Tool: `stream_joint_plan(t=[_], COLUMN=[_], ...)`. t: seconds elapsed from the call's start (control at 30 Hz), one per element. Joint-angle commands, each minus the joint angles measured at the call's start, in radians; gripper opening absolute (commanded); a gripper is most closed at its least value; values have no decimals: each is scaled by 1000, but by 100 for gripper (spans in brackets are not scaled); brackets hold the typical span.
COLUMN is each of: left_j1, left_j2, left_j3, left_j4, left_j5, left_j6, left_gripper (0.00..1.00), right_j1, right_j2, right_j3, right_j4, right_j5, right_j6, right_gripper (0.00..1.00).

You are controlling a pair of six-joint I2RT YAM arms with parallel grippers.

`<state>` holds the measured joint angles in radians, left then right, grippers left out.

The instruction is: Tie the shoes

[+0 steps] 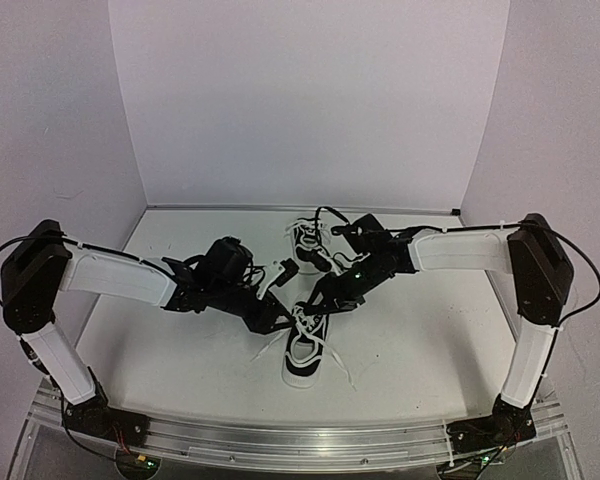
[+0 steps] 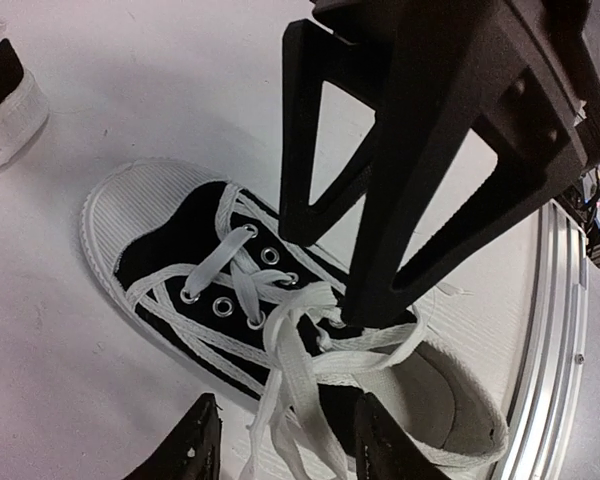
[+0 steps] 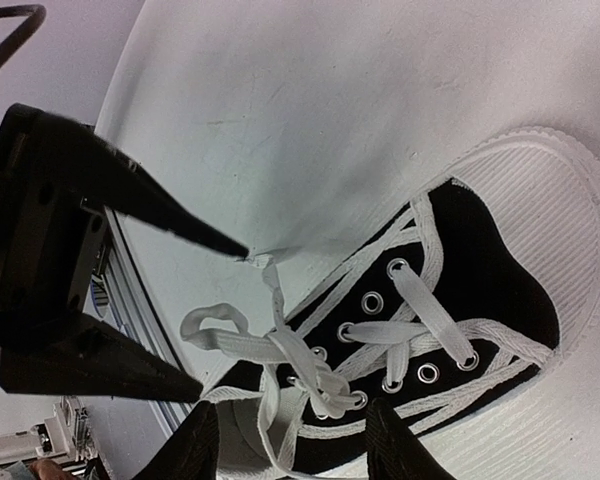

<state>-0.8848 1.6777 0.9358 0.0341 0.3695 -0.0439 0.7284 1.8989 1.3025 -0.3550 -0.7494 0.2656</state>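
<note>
While both arms are reaching inward over the white table [image 1: 430, 350], three pale walls [image 1: 310, 100] are closing it in at the back and sides, and an aluminium rail [image 1: 300, 440] is running along its near edge. Two arms are meeting over the middle, the left arm [image 1: 110, 275] and the right arm [image 1: 460, 250]. Two black sneakers are sitting on the table. The near sneaker [image 1: 305, 352] is lying at the centre under both grippers with its open heel end toward the rail, and the far sneaker [image 1: 308, 240] is standing well behind it, beside the right wrist. Bare tabletop is showing on either side of the near sneaker. Its white laces [image 2: 300, 350] are crossing in a loose tangle above the top eyelets, with ends trailing onto the table. The left gripper [image 2: 286, 402] is standing part-way apart, straddling trailing lace strands without pinching them. The right gripper [image 3: 290, 407] is likewise standing part-way apart, one fingertip [image 2: 365, 305] pressing down at the tangle.
</note>
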Motion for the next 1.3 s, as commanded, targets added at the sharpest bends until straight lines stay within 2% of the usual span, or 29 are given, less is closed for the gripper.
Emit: stream_joint_plan(t=[0.0,0.27,0.33,0.37,0.43,0.63,0.7,0.93,1.1,1.2,1.27], left_j1=[26,40,43,43,43,43,43,41,41,41,41], left_j2=[8,15,12,4,-13,-39,-48,10,44,46,40], left_j3=[51,60,57,53,39,27,27,65,79,82,82], left_j4=[-17,-28,-28,-28,-26,-13,-4,-36,-57,-46,-38], left_j5=[40,67,87,93,106,105,100,171,181,163,148], left_j6=[10,21,29,31,35,35,32,42,70,70,65], left_gripper=[33,10,22,34,48,67,69,68,67,59,44], right_j1=[4,5,6,5,5,6,8,13,13,13,13], right_j2=[46,78,83,83,82,96,100,106,100,94,91], right_j3=[38,73,83,85,88,99,101,108,110,108,108], right_j4=[-10,-22,-25,-26,-27,-31,-34,-43,-49,-50,-51], right_j5=[-11,-20,-25,-26,-27,-34,-36,-44,-43,-44,-42], right_j6=[-34,-54,-55,-55,-56,-62,-64,-70,-68,-66,-66], right_gripper=[42,33,29,28,28,16,11,1,0,0,0])
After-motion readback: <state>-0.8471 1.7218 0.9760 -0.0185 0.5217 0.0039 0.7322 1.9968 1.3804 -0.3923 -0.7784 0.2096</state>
